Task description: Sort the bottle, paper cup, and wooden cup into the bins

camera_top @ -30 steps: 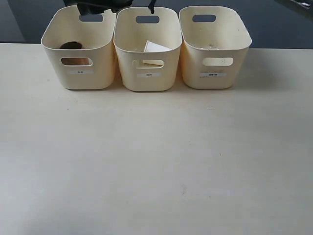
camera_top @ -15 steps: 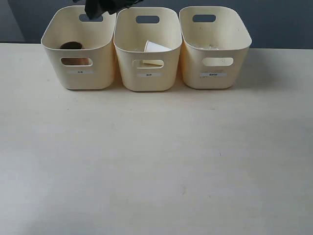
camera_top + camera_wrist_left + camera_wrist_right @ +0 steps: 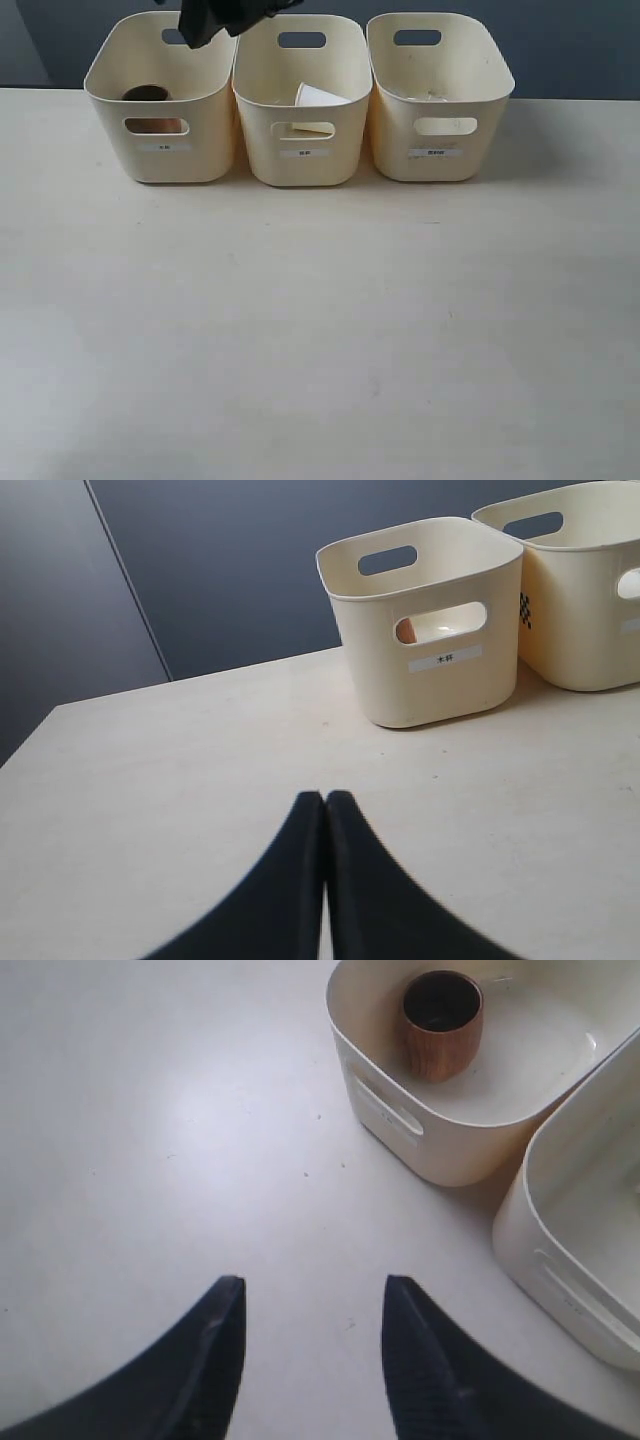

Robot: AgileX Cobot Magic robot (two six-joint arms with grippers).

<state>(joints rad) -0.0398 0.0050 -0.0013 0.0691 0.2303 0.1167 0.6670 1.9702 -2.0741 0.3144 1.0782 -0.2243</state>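
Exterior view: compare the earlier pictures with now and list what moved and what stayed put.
Only the dark arm at the top edge moved: it shifted slightly rightward and dropped lower, now overlapping the back rim of the left bin. Nothing was grasped or released. The wooden cup stays in the left bin, the paper cup in the middle bin, and the right bin is unchanged.

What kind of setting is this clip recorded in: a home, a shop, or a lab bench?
Most likely a lab or test bench: a bare pale table against a plain dark wall, with three identical labelled cream bins in a row. The wooden cup stands in one; robot grippers show in the wrist views.
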